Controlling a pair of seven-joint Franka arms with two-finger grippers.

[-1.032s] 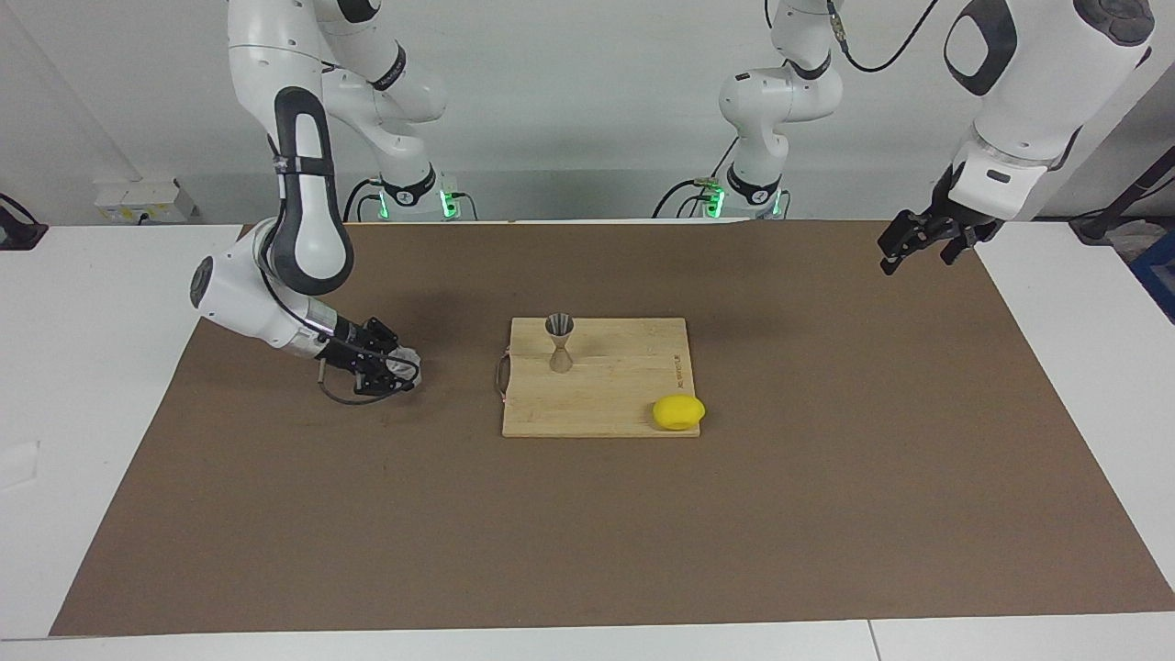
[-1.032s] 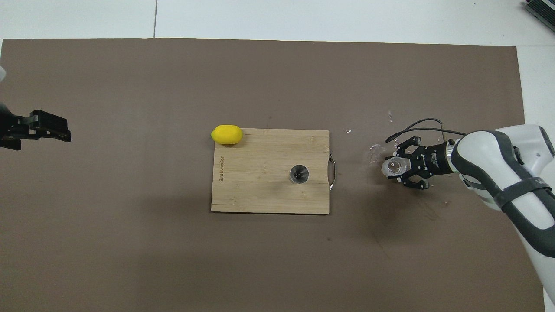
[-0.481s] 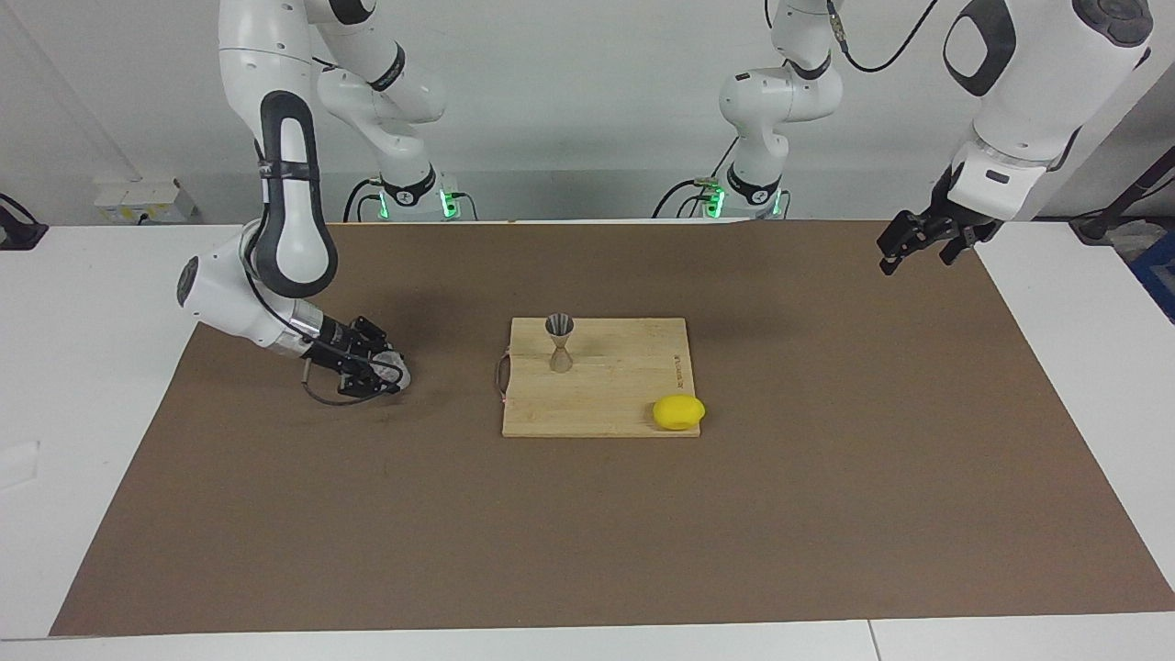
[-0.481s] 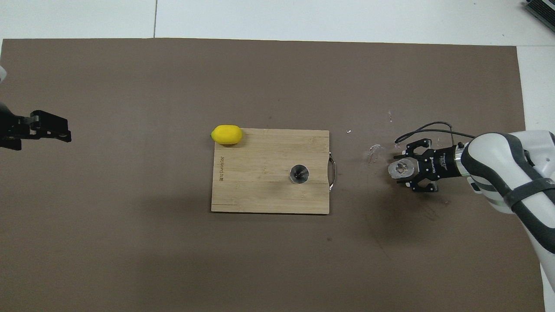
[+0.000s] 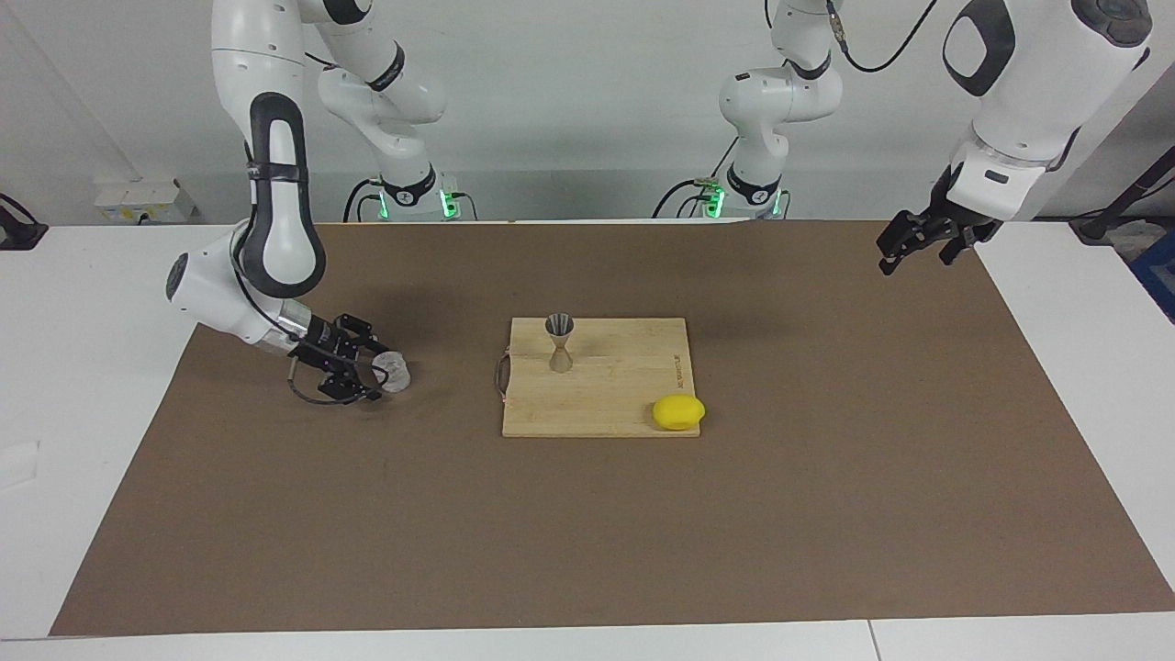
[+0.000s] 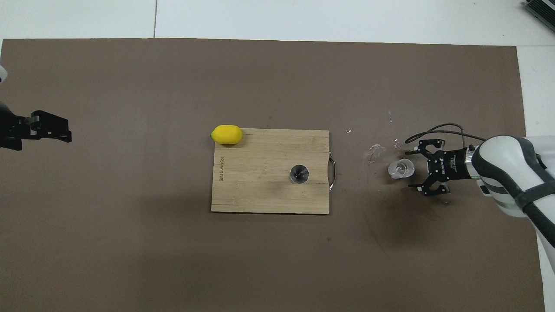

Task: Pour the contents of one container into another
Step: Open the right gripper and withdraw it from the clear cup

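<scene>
The right claw (image 5: pixel 360 375) stands spread just beside the glass cup (image 5: pixel 395 373); a careless pull-away could tip it, while the left claw (image 5: pixel 923 240), also spread, waits.

Jigger (image 5: pixel 559 341) on cutting board (image 5: pixel 624 404), lemon (image 5: pixel 678 412) at its corner, glass cup (image 5: pixel 395 373) beside board

White arms (image 5: pixel 275 119), grey bands, black cabled jaws.

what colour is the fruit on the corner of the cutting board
Bright yellow: the lemon shows best in the overhead view.
</scene>
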